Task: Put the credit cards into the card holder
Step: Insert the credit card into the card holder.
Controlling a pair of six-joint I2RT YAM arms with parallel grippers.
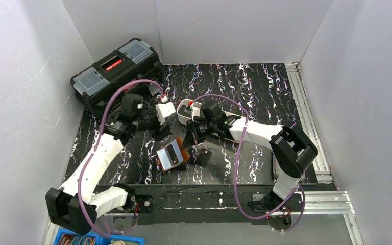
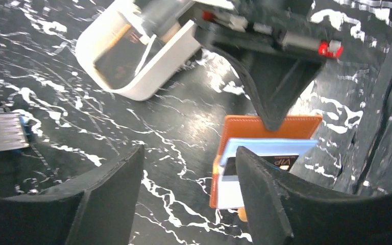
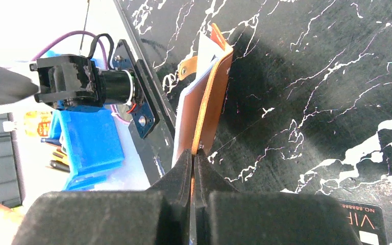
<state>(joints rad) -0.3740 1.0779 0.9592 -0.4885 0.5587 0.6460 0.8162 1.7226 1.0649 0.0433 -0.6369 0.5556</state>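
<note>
One brown card holder [image 1: 172, 155] is open above the desk [image 1: 235, 92]. The right gripper [image 3: 193, 158] pinches its edge. One credit card [image 2: 280, 162] sits inside it. A second card [image 3: 360, 222] lies beside it. The left gripper [image 2: 189, 163] is apart and holds nothing.

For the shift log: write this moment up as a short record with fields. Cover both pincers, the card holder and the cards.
left pincer: open, empty, hovering near the card holder
right pincer: shut on the card holder's leather edge
card holder: open, a dark card against its lining
loose card: flat on the table
white tray: holds something dark, blurred
</note>
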